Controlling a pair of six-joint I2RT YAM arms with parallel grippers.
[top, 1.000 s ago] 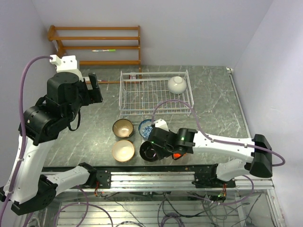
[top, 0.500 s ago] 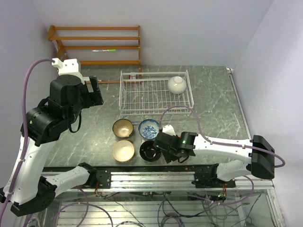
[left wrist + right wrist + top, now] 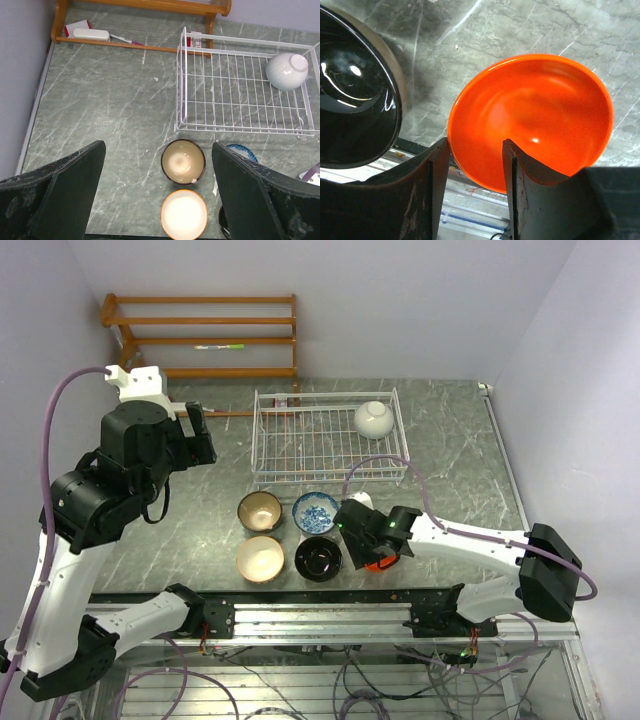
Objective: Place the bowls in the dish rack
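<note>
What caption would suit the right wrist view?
Right gripper straddles the rim of the orange-red bowl, with the glossy black bowl alongside on the table.

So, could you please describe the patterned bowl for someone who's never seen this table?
Find the white wire dish rack. Before its near side, right of the brown bowl, sits the patterned bowl, the only one speckled blue and white.

A white bowl, orange-red bowl, glossy black bowl, blue-patterned bowl, brown bowl, cream bowl, white rack.
</note>
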